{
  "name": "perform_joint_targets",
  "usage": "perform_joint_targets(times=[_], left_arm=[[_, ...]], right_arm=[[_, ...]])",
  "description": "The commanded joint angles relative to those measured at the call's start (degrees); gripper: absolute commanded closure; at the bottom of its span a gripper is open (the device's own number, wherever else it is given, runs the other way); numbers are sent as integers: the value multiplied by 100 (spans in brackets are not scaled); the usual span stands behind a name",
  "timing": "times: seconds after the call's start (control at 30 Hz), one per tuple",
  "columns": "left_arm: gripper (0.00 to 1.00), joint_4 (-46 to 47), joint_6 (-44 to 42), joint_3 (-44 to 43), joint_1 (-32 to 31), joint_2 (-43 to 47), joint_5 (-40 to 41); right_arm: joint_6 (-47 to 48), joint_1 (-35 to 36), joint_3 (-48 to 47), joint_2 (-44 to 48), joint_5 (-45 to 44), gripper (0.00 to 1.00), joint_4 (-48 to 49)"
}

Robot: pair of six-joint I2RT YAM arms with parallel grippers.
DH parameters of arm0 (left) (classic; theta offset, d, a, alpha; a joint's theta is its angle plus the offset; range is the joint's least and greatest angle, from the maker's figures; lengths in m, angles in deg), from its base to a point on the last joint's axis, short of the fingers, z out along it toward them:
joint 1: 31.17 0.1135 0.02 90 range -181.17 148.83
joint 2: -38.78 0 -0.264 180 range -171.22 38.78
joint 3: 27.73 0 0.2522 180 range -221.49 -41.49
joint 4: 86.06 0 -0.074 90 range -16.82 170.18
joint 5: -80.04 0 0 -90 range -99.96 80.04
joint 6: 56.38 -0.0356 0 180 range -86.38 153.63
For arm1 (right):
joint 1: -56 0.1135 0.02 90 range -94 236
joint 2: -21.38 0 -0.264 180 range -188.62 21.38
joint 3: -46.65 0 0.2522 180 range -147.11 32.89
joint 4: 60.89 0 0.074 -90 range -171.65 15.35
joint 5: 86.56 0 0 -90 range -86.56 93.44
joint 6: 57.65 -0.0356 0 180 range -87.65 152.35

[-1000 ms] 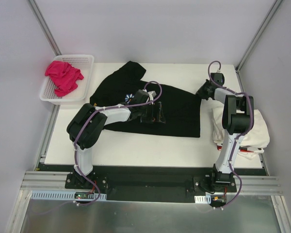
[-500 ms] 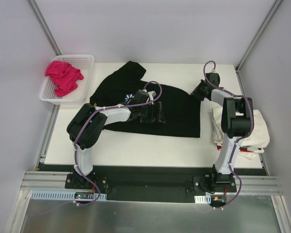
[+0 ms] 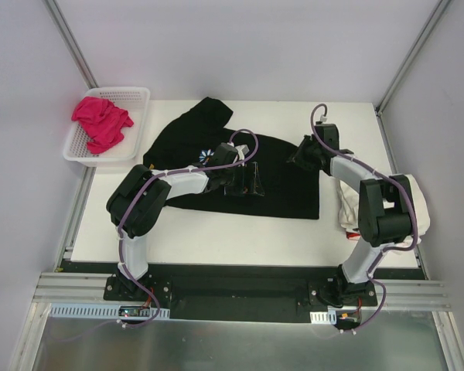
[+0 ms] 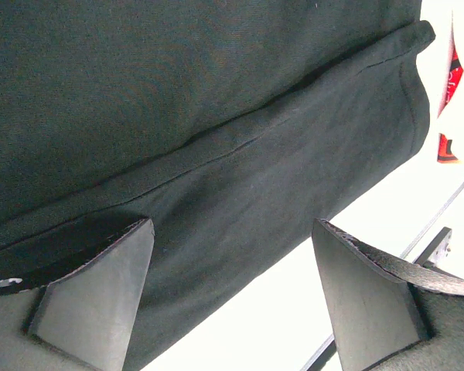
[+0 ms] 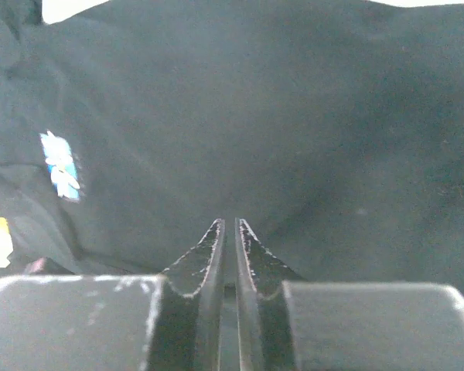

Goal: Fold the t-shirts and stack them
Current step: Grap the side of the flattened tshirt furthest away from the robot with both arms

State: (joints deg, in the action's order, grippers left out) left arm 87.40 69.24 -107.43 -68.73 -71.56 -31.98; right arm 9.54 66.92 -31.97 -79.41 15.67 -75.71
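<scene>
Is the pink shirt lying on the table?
No, the pink shirt sits crumpled inside the white basket.

Matt black cloth t-shirt (image 3: 286,193), pink cloth tee (image 3: 100,124), white plastic mesh basket (image 3: 139,116), smooth white table (image 3: 216,232).

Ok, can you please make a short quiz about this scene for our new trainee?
1. True or false: the pink t-shirt lies in the white basket.
2. Which gripper stands open over the black t-shirt? A) left B) right C) both
3. Fill in: seen from above, the cream t-shirts lie at the table's ____ edge.
Key: 1 true. 2 A: the left gripper is open, the right gripper shut. 3 right.
</scene>
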Motion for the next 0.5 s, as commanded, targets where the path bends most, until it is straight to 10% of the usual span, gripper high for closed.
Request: perform_joint_targets(times=[0.0,0.47], left_arm=[[16,-274,-20,133,-93,-163,181],[16,-274,-143,186,-85,22,269]], right_arm=[[206,-89,71,96,-229,84,-17],[391,-986,-765,-634,-510,65,-325]])
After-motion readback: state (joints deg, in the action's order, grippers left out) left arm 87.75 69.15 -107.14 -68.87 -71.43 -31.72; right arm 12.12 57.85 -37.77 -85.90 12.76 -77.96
